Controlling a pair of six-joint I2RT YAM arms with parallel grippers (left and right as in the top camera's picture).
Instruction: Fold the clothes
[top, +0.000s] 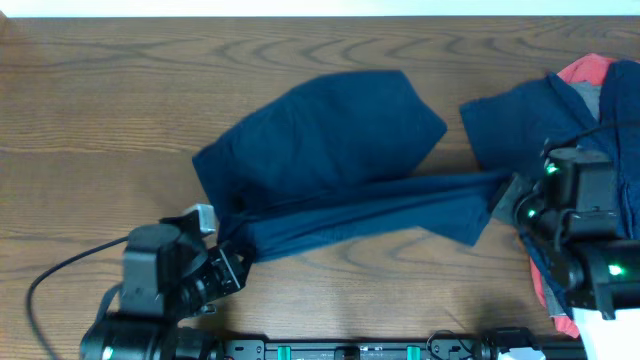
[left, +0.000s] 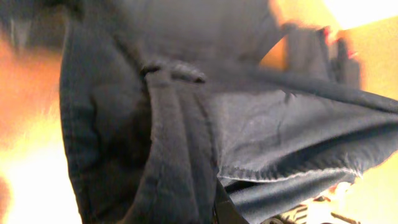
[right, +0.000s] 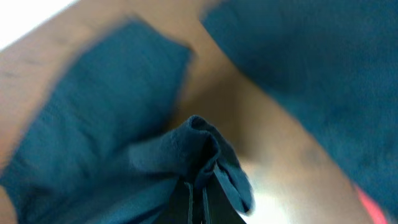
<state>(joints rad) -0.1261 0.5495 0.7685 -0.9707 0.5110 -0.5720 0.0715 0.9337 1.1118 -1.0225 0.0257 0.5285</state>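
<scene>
A dark navy garment (top: 330, 150) lies spread across the middle of the wooden table, its near edge pulled into a taut band between my two grippers. My left gripper (top: 228, 262) is shut on its left corner, and the cloth (left: 186, 124) fills the left wrist view. My right gripper (top: 508, 200) is shut on its right corner, seen as a bunched fold (right: 202, 149) between the fingers. More navy clothes (top: 520, 115) lie in a pile at the right with a coral-red and grey piece (top: 590, 72) among them.
The wooden table (top: 100, 100) runs to a white wall at the back. The pile of clothes sits under and behind my right arm (top: 590, 250). A black cable (top: 60, 270) loops by the left arm at the front edge.
</scene>
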